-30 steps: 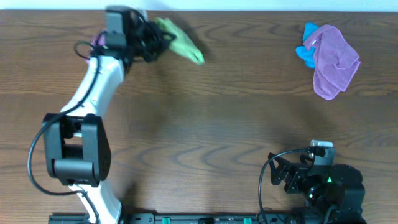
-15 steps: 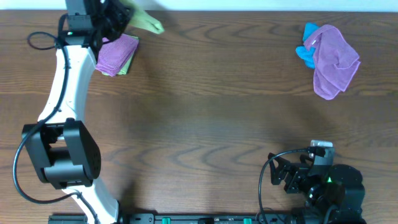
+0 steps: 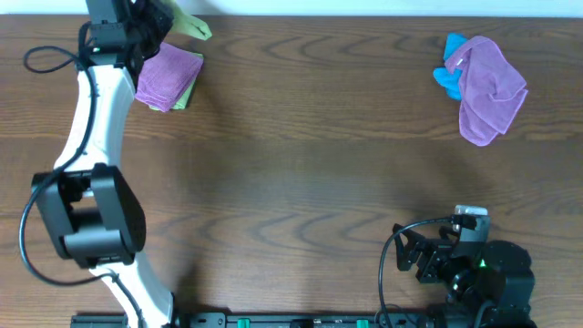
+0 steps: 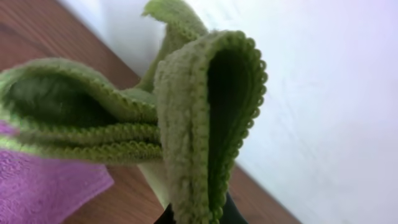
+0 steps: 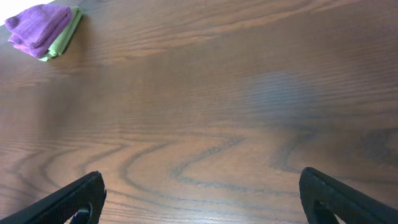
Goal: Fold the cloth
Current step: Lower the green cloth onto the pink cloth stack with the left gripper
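Observation:
My left gripper (image 3: 164, 20) is at the table's far left back edge, shut on the lime-green cloth (image 3: 193, 27), which hangs bunched and folded over from its jaws. In the left wrist view the cloth (image 4: 186, 118) fills the middle of the frame and hides the fingertips (image 4: 196, 214). Just below the gripper lies a folded purple cloth (image 3: 169, 75) on a folded green layer (image 3: 189, 91). My right gripper (image 5: 202, 193) is open and empty, high over bare wood at the front right.
A crumpled purple cloth (image 3: 490, 84) lies at the back right with a small bright blue cloth (image 3: 449, 73) under its left side. The folded purple and green stack also shows in the right wrist view (image 5: 43, 30). The table's back edge meets a white wall.
My left arm has swung left and towards the back edge, carrying the green cloth with it. This uncovered the folded purple stack. The right arm has not moved.

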Robot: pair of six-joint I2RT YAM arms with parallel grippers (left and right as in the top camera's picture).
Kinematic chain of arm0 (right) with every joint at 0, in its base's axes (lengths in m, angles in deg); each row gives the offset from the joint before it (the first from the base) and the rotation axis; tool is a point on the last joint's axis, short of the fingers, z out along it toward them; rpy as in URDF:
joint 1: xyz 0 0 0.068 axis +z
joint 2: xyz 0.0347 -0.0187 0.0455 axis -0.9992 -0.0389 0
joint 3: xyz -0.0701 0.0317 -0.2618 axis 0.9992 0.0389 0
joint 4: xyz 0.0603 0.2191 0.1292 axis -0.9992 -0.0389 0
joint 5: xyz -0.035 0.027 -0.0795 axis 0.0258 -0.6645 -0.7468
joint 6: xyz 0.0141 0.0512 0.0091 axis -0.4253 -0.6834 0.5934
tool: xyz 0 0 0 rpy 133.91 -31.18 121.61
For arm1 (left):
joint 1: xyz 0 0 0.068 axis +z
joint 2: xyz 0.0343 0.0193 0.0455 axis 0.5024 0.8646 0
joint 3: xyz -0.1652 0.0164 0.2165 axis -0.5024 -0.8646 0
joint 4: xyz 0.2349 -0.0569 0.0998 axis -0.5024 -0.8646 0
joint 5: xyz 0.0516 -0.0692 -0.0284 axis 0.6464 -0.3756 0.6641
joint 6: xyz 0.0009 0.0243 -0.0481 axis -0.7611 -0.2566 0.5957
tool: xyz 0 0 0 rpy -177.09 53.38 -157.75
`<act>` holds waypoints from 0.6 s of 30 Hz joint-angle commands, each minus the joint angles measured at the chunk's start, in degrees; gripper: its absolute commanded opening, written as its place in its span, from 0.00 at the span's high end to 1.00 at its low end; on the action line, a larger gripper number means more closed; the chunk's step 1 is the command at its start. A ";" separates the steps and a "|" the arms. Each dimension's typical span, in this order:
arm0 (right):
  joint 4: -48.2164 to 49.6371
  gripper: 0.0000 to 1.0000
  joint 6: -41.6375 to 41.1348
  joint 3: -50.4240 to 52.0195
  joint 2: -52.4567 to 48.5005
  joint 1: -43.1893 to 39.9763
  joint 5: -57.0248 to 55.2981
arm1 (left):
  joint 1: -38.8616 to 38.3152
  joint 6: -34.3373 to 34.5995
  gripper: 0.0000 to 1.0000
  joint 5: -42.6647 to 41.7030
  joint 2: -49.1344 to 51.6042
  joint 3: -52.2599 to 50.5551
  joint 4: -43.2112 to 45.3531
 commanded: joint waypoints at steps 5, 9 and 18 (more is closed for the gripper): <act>-0.04 0.01 -0.83 0.24 0.39 -0.39 0.26 | 0.59 -3.87 0.94 4.94 3.02 1.42 0.68; -0.04 0.01 -0.83 0.24 0.39 -0.39 0.26 | 0.57 -4.70 0.94 7.32 3.26 1.42 0.68; -0.04 0.01 -0.83 0.24 0.39 -0.39 0.26 | 0.57 -4.68 0.95 7.56 6.73 1.42 2.19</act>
